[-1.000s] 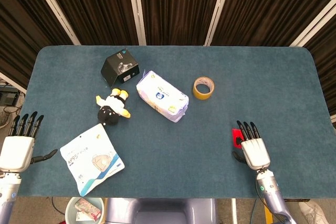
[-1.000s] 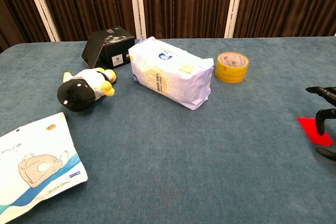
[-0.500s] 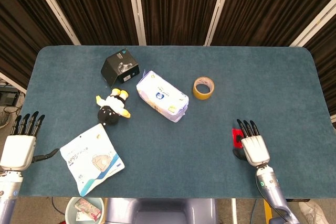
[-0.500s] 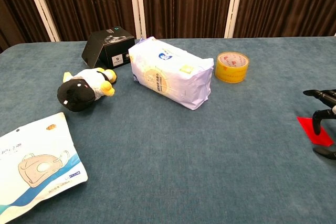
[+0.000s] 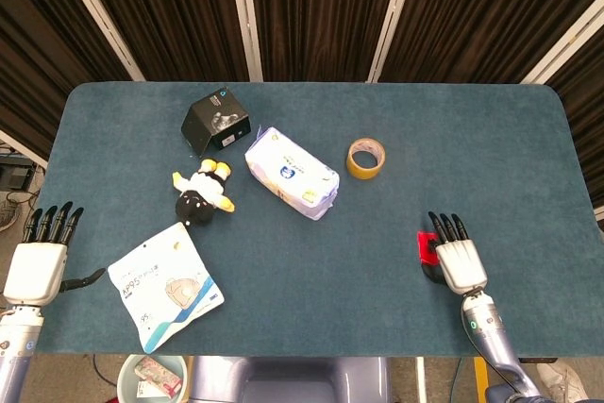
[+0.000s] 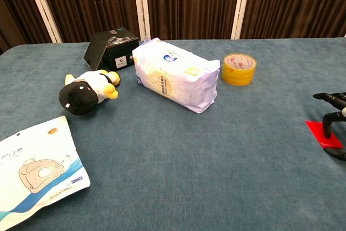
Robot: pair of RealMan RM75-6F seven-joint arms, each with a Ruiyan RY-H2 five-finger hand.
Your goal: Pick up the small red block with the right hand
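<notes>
The small red block (image 5: pixel 426 246) (image 6: pixel 323 133) lies flat on the blue table near the front right. My right hand (image 5: pixel 455 256) (image 6: pixel 336 124) hovers just over its right part, palm down with fingers extended and slightly bent; the thumb reaches toward the block. Nothing is held in it. In the chest view only its dark fingertips show at the right edge. My left hand (image 5: pixel 41 260) hovers open at the table's front left corner, fingers straight, empty; the chest view does not show it.
A yellow tape roll (image 5: pixel 365 158) sits behind the block. A white tissue pack (image 5: pixel 291 173), a black box (image 5: pixel 216 121), a penguin plush (image 5: pixel 200 193) and a mask packet (image 5: pixel 165 284) fill the left half. The table's front edge (image 5: pixel 377 354) runs close behind my right hand.
My right hand has moved slightly away from the front edge, and about as much of the red block shows. The left hand has stayed in place.
</notes>
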